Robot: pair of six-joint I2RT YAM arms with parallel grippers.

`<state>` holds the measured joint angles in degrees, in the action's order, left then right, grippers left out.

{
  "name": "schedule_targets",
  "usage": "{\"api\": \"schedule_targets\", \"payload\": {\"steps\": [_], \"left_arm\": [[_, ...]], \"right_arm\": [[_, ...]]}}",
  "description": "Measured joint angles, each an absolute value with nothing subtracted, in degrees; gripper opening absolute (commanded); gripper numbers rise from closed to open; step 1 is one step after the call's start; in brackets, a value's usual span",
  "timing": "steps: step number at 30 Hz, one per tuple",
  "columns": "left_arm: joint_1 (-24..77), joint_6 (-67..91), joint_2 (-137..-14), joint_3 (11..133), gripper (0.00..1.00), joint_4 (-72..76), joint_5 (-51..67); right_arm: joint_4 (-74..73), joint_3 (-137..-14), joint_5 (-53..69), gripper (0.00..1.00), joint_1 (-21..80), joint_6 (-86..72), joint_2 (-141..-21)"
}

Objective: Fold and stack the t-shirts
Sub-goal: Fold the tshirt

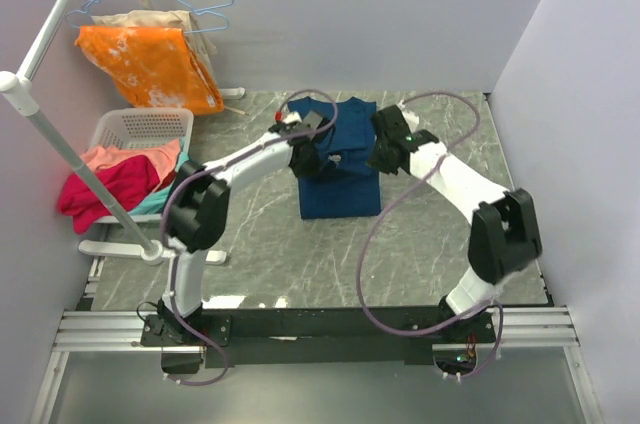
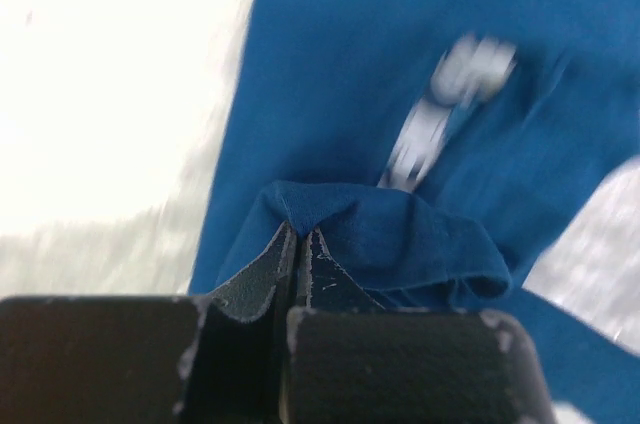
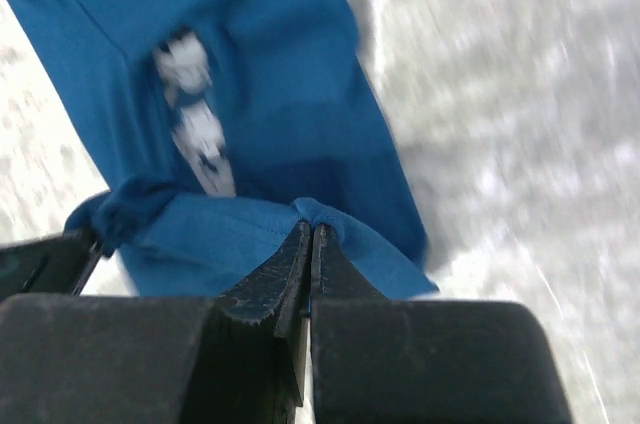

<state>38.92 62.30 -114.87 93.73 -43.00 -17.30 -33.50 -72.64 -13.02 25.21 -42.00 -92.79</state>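
A navy blue t-shirt (image 1: 340, 189) lies on the marble table, its far part lifted between both grippers. My left gripper (image 1: 312, 159) is shut on a fold of the shirt's left edge; the left wrist view shows the pinched blue cloth (image 2: 330, 209) at the tips of the left gripper (image 2: 298, 234). My right gripper (image 1: 385, 156) is shut on the right edge, and in the right wrist view cloth (image 3: 240, 234) bunches over the tips of the right gripper (image 3: 311, 231). The pale print (image 2: 440, 114) (image 3: 195, 124) shows on the shirt below both grippers.
A white laundry basket (image 1: 140, 129) at the left holds pink and red garments (image 1: 105, 184). An orange garment (image 1: 150, 64) hangs on hangers at the back left. A white rack pole (image 1: 70, 159) crosses the left side. Bare marble table (image 1: 300, 254) lies in front of the shirt.
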Motion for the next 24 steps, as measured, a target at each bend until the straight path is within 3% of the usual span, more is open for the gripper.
{"api": "schedule_targets", "payload": {"steps": [7,15,17,19,21,24], "left_arm": [[34.2,57.0,-128.3,111.2,0.01,-45.1,-17.8],[30.3,53.9,-131.5,113.8,0.01,-44.9,-16.8],[29.5,52.6,-132.7,114.3,0.06,-43.9,-15.6],[28.9,51.4,-133.8,114.3,0.20,-42.7,-14.4],[28.5,49.4,-134.5,113.7,0.32,-40.9,-13.8],[27.6,46.9,-134.5,111.8,0.38,-36.4,-13.1]], "right_arm": [[-32.9,-87.3,-11.1,0.00,22.7,-39.9,-107.0],[-34.0,-96.3,-10.0,0.00,22.3,-39.5,-117.1],[-34.7,-97.5,-10.1,0.19,22.2,-39.6,-118.3],[-34.8,-98.4,-10.0,0.38,22.2,-40.1,-119.2],[-34.7,-98.4,-10.2,0.39,22.1,-40.6,-119.3],[-34.0,-98.4,-10.5,0.40,21.8,-40.9,-119.3]]}}
